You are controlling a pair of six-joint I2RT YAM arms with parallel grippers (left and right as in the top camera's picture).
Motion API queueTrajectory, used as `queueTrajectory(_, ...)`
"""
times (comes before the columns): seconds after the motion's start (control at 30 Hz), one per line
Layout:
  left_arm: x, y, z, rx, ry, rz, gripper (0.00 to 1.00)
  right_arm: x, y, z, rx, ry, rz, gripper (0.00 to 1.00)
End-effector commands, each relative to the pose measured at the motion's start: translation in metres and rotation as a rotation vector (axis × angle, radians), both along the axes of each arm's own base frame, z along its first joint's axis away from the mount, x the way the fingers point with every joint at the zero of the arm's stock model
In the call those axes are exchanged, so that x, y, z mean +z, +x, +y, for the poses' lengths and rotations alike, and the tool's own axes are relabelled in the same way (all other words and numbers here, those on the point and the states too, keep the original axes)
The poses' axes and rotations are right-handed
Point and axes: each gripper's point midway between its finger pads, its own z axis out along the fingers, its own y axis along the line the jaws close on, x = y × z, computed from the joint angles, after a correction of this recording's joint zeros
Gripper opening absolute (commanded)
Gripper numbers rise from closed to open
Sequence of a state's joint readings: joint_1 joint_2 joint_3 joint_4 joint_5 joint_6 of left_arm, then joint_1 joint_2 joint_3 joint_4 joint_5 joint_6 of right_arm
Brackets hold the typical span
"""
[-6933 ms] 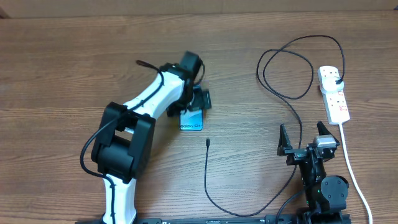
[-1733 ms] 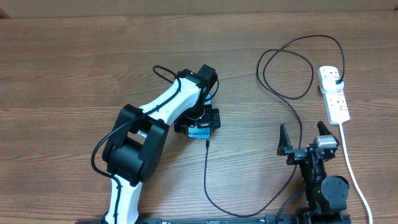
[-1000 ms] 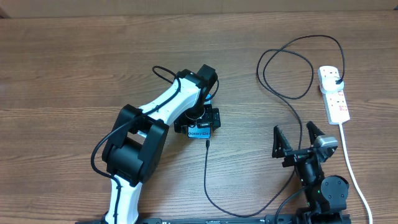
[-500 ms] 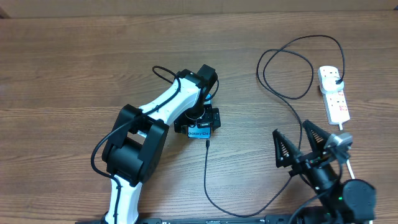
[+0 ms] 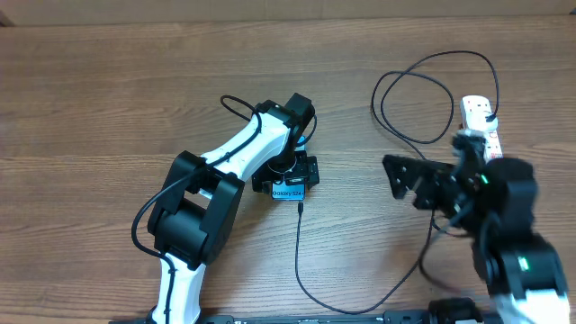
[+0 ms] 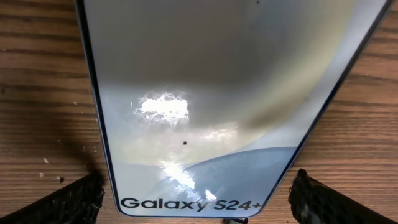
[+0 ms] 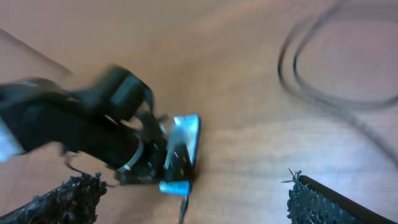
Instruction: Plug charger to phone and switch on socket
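The phone (image 5: pixel 288 192) lies flat on the wooden table, its cyan screen with "Galaxy S24+" filling the left wrist view (image 6: pixel 217 93). My left gripper (image 5: pixel 289 178) is open and straddles the phone's lower end, with a small gap at each finger (image 6: pixel 68 202). The charger's black connector tip (image 5: pixel 300 206) lies just below the phone's bottom edge, and its cable (image 5: pixel 310 292) loops away to the right. The socket (image 5: pixel 490 135) lies at the far right, partly behind my right arm. My right gripper (image 5: pixel 394 177) is open, raised, and faces the phone (image 7: pixel 181 140).
The charger cable forms a big loop (image 5: pixel 418 99) at the back right, running to a black plug in the power strip. The strip's white cord is hidden behind my right arm. The right wrist view is blurred and shows the left arm (image 7: pixel 74 118).
My right arm has risen from the front edge and swung up and left, towards the phone. My left gripper and the phone have stayed still for the last second, after shifting towards the connector tip.
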State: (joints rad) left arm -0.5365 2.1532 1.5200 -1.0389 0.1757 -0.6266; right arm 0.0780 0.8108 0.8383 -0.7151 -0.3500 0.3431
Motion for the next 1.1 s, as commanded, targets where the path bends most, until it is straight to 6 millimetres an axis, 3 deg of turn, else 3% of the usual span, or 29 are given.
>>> queueTrajectory(0.0,-0.061,-0.029,0.019,-0.022,0.071,0.132,1.0,-0.012,0.011,0.018,0.072,0.089,0.088,1.0)
queueTrajectory(0.17,-0.061,-0.028,0.018,-0.022,0.069,0.128,1.0,-0.046,0.026,0.037,0.156,0.167,0.231,1.0)
queueTrajectory(0.33,-0.061,-0.028,0.018,-0.022,0.069,0.127,1.0,-0.089,0.04,0.039,0.169,0.15,0.342,0.76)
queueTrajectory(0.47,-0.061,-0.028,0.018,-0.022,0.068,0.127,1.0,-0.12,0.04,0.043,0.173,0.149,0.448,0.68)
queueTrajectory(0.73,-0.061,-0.028,0.018,-0.022,0.069,0.128,1.0,-0.154,0.039,0.054,0.202,0.141,0.523,0.74)
queueTrajectory(1.07,-0.061,-0.028,0.018,-0.022,0.069,0.128,1.0,-0.158,0.039,0.055,0.202,0.137,0.521,0.89)
